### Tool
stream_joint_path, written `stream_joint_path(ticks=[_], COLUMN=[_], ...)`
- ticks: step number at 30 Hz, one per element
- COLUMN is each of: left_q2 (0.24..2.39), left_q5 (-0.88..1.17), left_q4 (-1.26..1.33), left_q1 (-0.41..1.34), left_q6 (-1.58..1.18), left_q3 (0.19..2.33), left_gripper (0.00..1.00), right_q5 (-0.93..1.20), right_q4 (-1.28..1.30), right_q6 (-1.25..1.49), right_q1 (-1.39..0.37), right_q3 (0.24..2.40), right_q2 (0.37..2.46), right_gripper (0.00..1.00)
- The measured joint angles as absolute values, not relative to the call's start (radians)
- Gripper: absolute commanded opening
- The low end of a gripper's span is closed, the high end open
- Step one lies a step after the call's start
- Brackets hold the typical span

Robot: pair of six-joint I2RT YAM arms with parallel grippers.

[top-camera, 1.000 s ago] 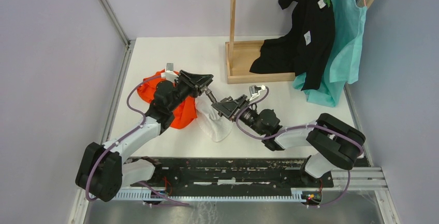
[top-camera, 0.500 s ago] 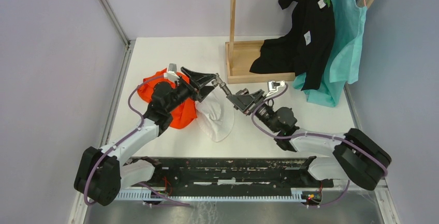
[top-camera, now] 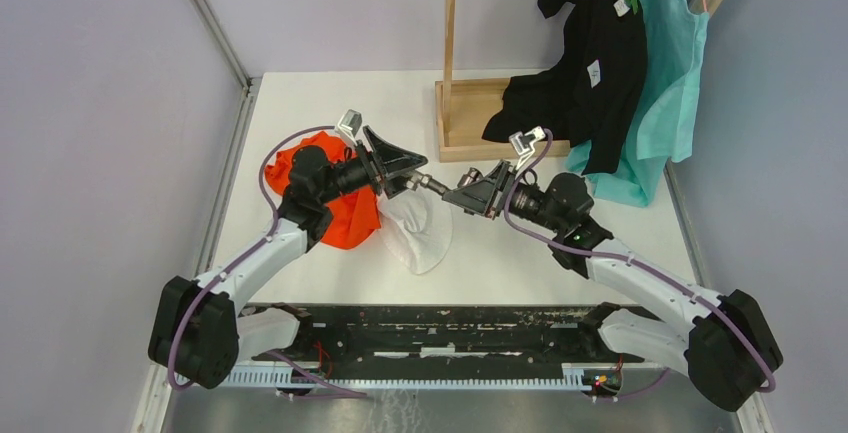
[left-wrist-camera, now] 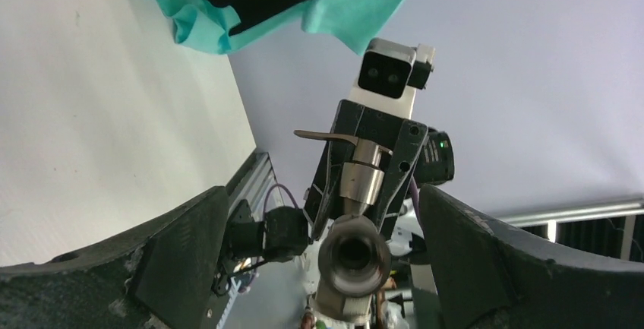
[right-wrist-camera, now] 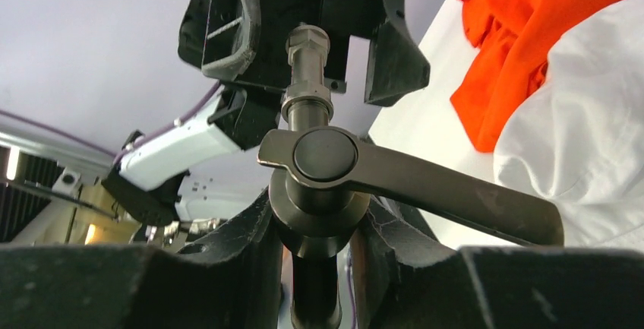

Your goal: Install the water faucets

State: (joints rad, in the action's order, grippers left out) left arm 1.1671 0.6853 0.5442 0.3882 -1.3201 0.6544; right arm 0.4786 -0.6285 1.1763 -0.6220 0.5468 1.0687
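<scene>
White tabletop [top-camera: 330,103] and lilac walls [top-camera: 100,103] frame it, and over the middle the two arms meet nose to nose in the air. The right gripper [top-camera: 462,196] is clamped on the faucet [top-camera: 436,186]. From its wrist view the fingers [right-wrist-camera: 190,283] press both sides of the valve body [right-wrist-camera: 317,219], with the lever handle [right-wrist-camera: 448,196] lying across the top. A stem [right-wrist-camera: 307,78] with a hex end runs straight out toward the left gripper [top-camera: 410,175], whose jaws stand spread wide either side of that end, not touching it so far as I can see. Its own camera looks down the stem's open bore, centred between the fingers. Below lie a white cloth [top-camera: 420,238] and an orange cloth [top-camera: 335,213], touching; a wooden stand [top-camera: 480,138] with hung garments [top-camera: 590,53] is behind. To me this is the mating step, parts lined up. Next the left jaws would need to close squarely on the hex end without knocking the axis off, so one side can be turned against the other.
</scene>
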Motion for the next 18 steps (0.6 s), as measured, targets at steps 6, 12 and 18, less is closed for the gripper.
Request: stream_joint_path(ticks=[6, 12, 18], left_q2=[1.186, 1.186, 1.185], left_q5=[0.795, 0.902, 0.96], left_q4=[0.556, 0.514, 0.405], left_q1=[0.387, 0.387, 0.387], left_q6=[-1.3, -1.229, -1.124], left_q3=[0.675, 0.727, 0.767], left_gripper=[0.86, 0.89, 0.79], right_q5=[0.585, 0.671, 0.737], right_q4=[-0.548, -0.568, -0.648], right_q6=[1.162, 1.222, 1.321], right_q1=[-0.604, -0.554, -0.513], right_q3=[0.572, 0.574, 0.575], right_q2=[1.063, 1.122, 1.174], right_gripper=[0.0, 0.0, 0.0])
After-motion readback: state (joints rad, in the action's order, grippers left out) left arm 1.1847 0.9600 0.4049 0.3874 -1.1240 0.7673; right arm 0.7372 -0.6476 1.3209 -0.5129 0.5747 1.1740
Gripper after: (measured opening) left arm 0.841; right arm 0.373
